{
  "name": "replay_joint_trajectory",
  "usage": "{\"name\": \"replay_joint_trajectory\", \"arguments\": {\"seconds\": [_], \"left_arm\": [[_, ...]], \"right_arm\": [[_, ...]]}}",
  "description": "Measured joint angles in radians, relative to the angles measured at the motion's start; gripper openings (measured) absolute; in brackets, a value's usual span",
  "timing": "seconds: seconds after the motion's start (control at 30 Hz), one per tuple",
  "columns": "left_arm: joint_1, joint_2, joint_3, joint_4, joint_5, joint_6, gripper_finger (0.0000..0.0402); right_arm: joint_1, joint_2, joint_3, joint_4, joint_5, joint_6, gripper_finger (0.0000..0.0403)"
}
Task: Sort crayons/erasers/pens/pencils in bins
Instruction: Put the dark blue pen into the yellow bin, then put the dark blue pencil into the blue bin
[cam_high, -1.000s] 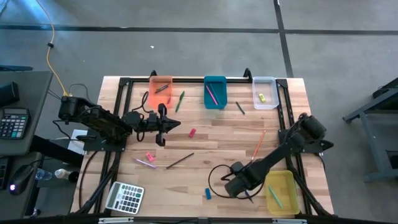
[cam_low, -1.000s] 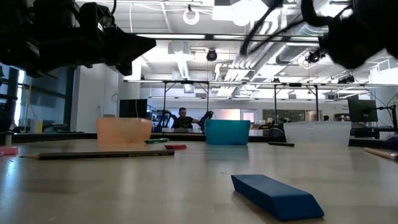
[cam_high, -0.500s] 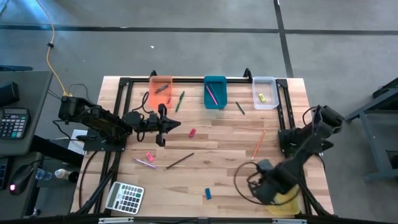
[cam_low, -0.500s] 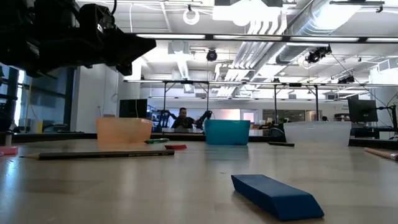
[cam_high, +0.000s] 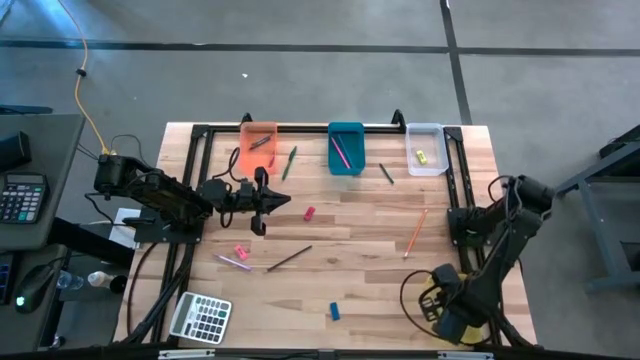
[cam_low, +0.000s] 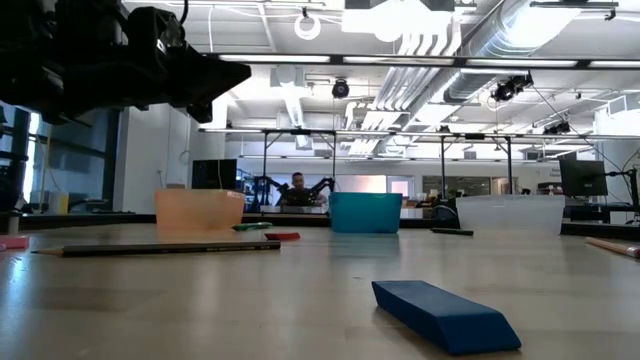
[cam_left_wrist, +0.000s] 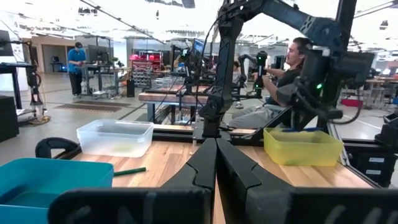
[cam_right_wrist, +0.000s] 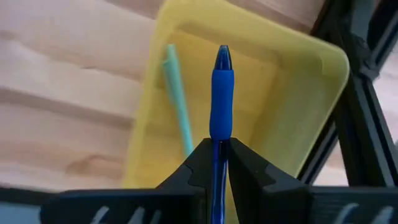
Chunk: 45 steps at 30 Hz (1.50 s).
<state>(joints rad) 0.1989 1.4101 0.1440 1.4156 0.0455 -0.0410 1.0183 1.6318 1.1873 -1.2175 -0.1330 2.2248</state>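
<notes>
- One blue pen is pinched between the fingers of the right gripper, tip pointing away from the wrist; slim barrel, darker rubber grip section, clear body lower down.
- Directly beneath and ahead of the pen sits the yellow bin, at about 5 o'clock on the table in the overhead view. Pen's long axis runs roughly along the bin's length.
- A teal pen already lies in that bin, near one long wall, close to parallel with the held pen.
- Judgement: the drop needs only a release over the bin's open middle; the bin's rim is the risk.
- Left gripper hovers closed and empty near 10 o'clock, well apart from the yellow bin; right arm is far nearer.
</notes>
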Motion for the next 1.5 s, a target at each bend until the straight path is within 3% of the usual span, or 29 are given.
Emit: {"name": "replay_joint_trajectory", "arguments": {"seconds": [0.23, 0.4, 0.6, 0.77, 0.87, 0.97, 1.1, 1.2, 1.33, 1.5], "left_arm": [[0.0, 0.0, 0.0, 0.002, 0.0, -0.001, 0.0], [0.0, 0.0, 0.0, 0.002, 0.0, -0.008, 0.0], [0.0, 0.0, 0.0, 0.002, -0.001, -0.001, 0.0], [0.0, 0.0, 0.0, -0.013, -0.001, -0.008, 0.0], [0.001, 0.0, 0.0, -0.035, -0.013, -0.008, 0.0], [0.005, 0.0, 0.0, -0.046, -0.02, -0.008, 0.0], [0.005, 0.0, 0.0, -0.066, -0.024, 0.003, 0.0], [0.005, 0.0, 0.0, -0.088, -0.032, 0.016, 0.0], [0.005, 0.0, 0.0, -0.1, -0.034, 0.026, 0.0], [0.005, 0.0, 0.016, -0.147, -0.032, 0.037, 0.0]], "right_arm": [[-0.002, -0.058, -0.237, 0.264, -0.029, -0.071, 0.0026], [-0.005, -0.084, -0.315, 0.371, -0.059, -0.08, 0.0027], [-0.006, -0.09, -0.282, 0.341, -0.172, -0.096, 0.0078], [-0.012, -0.113, -0.185, 0.19, -0.164, -0.145, 0.0126], [-0.032, -0.142, -0.115, 0.108, -0.156, -0.218, 0.0132], [-0.057, -0.184, -0.064, 0.023, -0.031, -0.29, 0.0114], [-0.089, -0.264, -0.069, -0.095, 0.263, -0.373, 0.0052], [-0.118, -0.341, -0.14, -0.089, 0.493, -0.474, 0.0008], [-0.189, -0.481, -0.316, 0.072, 0.699, -0.658, 0.0012], [-0.339, -0.669, -0.579, 0.485, 0.787, -1.046, 0.0003]]}}
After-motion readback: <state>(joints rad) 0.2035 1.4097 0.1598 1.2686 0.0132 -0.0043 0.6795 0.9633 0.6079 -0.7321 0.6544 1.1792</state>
